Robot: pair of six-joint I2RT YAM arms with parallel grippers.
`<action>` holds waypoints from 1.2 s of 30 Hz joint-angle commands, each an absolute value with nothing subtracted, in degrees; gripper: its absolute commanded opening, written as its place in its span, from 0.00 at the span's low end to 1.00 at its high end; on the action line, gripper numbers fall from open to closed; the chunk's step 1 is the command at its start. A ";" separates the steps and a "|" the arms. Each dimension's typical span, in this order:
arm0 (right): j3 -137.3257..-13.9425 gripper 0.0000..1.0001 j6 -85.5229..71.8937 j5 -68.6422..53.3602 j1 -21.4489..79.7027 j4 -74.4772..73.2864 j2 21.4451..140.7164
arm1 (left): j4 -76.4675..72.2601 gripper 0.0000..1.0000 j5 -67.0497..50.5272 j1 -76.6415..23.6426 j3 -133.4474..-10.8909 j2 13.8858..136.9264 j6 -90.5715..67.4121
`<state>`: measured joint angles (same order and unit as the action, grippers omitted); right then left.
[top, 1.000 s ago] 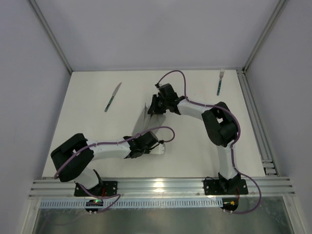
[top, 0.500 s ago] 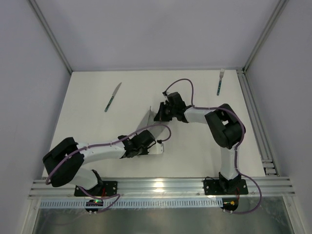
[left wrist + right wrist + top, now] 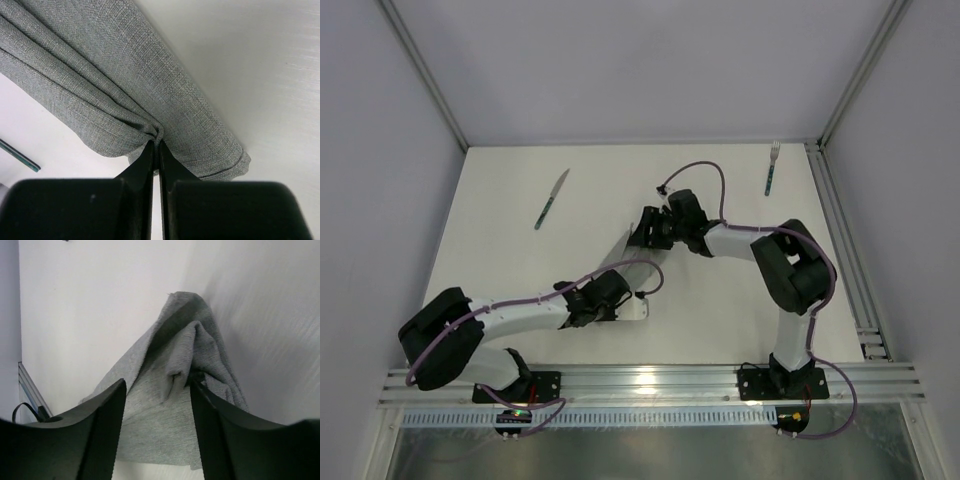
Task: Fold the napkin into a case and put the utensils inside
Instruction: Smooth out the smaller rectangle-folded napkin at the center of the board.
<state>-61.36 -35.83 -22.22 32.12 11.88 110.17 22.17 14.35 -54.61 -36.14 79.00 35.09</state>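
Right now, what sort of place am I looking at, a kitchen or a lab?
Probably a robot test cell: a left arm and right arm mounted on a metal rail, a white table, just a napkin, knife and fork.

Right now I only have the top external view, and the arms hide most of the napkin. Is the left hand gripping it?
Observer: Yes. The left wrist view shows the left hand shut, pinching a fold of the napkin.
Reviewer: And the other one?
Observer: The right hand is open in its own wrist view, with the napkin's peaked end in the gap.
Reviewer: Is the napkin lying flat?
Observer: No. Near the left hand it is gathered into long ridges.
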 commanded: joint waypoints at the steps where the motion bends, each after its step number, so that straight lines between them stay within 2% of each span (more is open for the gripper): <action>1: -62.22 0.61 -35.94 -21.54 32.08 12.92 104.50 | 18.99 0.02 16.61 -54.32 -34.45 79.89 37.88; 8: -66.44 0.63 -38.93 -20.39 32.43 9.24 108.98 | 18.28 0.02 16.26 -54.40 -34.54 80.60 38.41; 10: -68.19 0.67 -38.85 -19.34 32.87 7.05 110.47 | 18.28 0.02 16.08 -54.49 -34.63 80.77 38.23; 19: -71.27 0.67 -39.02 -14.15 34.80 4.49 112.85 | 18.46 0.02 15.73 -54.75 -34.63 81.30 37.88; 22: -71.72 0.63 -39.20 -13.36 35.16 4.57 113.73 | 18.37 0.02 15.56 -55.02 -34.54 81.39 37.62; 23: -71.54 0.56 -39.29 -13.36 35.07 4.66 113.90 | 18.37 0.02 15.47 -55.11 -34.54 81.30 37.44; 26: -71.46 0.47 -39.64 -13.45 35.16 5.10 114.43 | 18.11 0.02 15.56 -55.11 -34.10 81.21 37.27; 29: -71.81 0.47 -40.34 -13.01 35.07 4.92 115.40 | 17.84 0.02 15.91 -55.20 -33.84 81.12 37.35; 30: -72.07 0.54 -40.43 -12.83 35.07 4.75 115.75 | 17.84 0.02 15.82 -55.20 -33.84 81.21 37.35; 32: -72.33 0.57 -40.61 -11.78 35.07 4.39 116.54 | 17.93 0.02 15.91 -55.28 -33.66 81.12 37.44; 34: -72.60 0.57 -40.34 -11.43 35.16 4.31 117.24 | 18.02 0.02 15.91 -55.37 -33.75 80.95 37.35; 36: -72.51 0.51 -40.17 -11.42 35.16 4.31 117.33 | 18.02 0.02 15.82 -55.37 -33.66 80.86 37.18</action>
<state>-70.83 -40.03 -13.54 35.03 4.51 116.20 18.68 17.63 -55.11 -34.96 80.12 37.98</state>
